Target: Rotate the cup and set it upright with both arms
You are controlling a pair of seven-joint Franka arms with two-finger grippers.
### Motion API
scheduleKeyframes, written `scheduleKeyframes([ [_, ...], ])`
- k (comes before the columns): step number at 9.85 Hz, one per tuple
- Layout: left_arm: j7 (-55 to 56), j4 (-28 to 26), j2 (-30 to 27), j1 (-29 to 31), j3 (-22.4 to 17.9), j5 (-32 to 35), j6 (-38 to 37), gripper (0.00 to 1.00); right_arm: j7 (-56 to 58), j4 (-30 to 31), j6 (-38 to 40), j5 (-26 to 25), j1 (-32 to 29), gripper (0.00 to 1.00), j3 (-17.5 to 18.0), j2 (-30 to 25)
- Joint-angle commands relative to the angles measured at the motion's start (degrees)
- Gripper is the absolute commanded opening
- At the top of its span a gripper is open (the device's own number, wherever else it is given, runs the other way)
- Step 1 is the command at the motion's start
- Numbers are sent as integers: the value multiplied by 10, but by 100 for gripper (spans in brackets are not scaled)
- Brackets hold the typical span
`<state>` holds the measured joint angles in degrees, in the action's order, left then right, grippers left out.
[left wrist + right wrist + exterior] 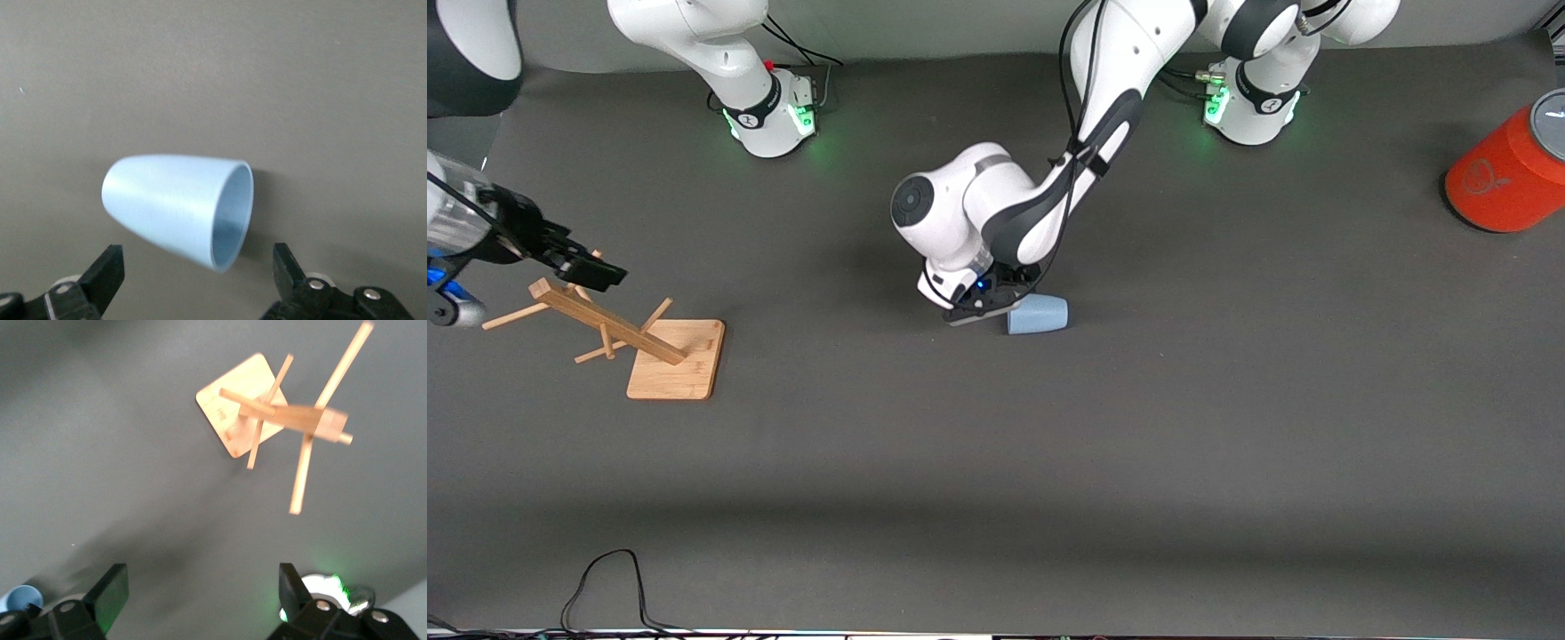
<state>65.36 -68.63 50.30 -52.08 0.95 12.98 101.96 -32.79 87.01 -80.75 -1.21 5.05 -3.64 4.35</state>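
The light-blue cup (1037,314) lies on its side on the dark table, near the middle. My left gripper (983,307) is low over the table right beside it, on the side toward the right arm's end. In the left wrist view the cup (173,207) shows its open rim, and my left gripper (197,257) is open, with one finger to each side of the cup and neither touching it. My right gripper (591,267) is open and empty, up over the wooden rack. It also shows in the right wrist view (200,577).
A wooden peg rack (676,360) leans on its square base toward the right arm's end; it also shows in the right wrist view (287,413). A large orange-red cylinder with a grey lid (1507,178) lies at the left arm's end. A black cable (605,587) loops at the near edge.
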Motion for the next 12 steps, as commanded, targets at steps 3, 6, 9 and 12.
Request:
scheduleKeyframes([
  [3, 3, 25, 11, 0, -5, 21, -39, 0, 213, 48, -74, -12, -43, 100, 13, -30],
  [6, -1, 27, 0, 6, -4, 14, -39, 0, 342, 48, -113, -12, -42, 100, -9, -23],
  [9, -73, 20, -28, 55, 0, -73, -31, 0, 345, 49, -113, -12, -40, 100, -8, -26],
  [12, -85, -74, -86, 63, 0, -123, 72, 0, 345, 49, -110, -7, -36, 100, -5, -33],
])
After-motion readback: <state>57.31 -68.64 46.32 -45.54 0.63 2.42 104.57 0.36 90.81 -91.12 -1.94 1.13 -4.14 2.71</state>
